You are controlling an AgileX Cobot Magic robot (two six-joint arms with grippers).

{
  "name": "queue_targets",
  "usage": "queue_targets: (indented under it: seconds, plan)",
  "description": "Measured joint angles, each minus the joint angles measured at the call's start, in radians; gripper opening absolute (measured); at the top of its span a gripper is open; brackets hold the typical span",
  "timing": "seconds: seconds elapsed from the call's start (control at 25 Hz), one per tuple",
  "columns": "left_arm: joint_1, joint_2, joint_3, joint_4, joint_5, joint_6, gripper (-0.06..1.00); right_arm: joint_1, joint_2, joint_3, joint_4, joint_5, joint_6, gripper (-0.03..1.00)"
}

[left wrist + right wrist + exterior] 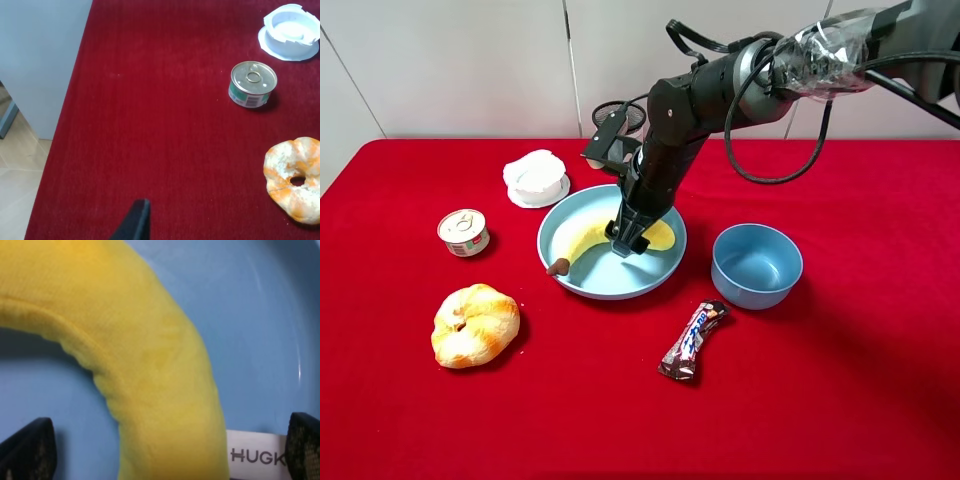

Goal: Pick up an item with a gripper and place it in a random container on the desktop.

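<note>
"When the banana (582, 243) lay in the plate (575, 212), where were the right jaws?"
"Spread wide, one on each side, not touching it. Left jaws over the bench (165, 125): I couldn't tell."

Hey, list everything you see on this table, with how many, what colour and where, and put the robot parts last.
plush banana: one, yellow with a brown stem tip, lying in the plate
plate: one, light blue, mid-table
bowl: one, blue, right of the plate
chocolate bar: one, dark wrapper, in front of the plate and bowl
croissant: one, golden, front left
tin can: one, silver lid, left of the plate
plastic tub: one, white, behind the can
mesh cup: one, black, at the back, partly hidden by the arm
tablecloth: one, red
right gripper: one, black, open, straddling the banana
left gripper: one black fingertip visible, over bare cloth
</note>
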Motion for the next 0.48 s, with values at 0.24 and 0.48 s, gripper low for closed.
queue_targets:
  seconds: [0.24,0.48]
  plan:
    - [0.000,0.000,0.000,0.000,0.000,0.000,0.98,0.000,-0.042,0.000,-0.001,-0.002,0.005,0.69]
    - [0.000,0.000,0.000,0.000,0.000,0.000,0.98,0.000,-0.098,0.000,-0.001,0.017,0.008,0.69]
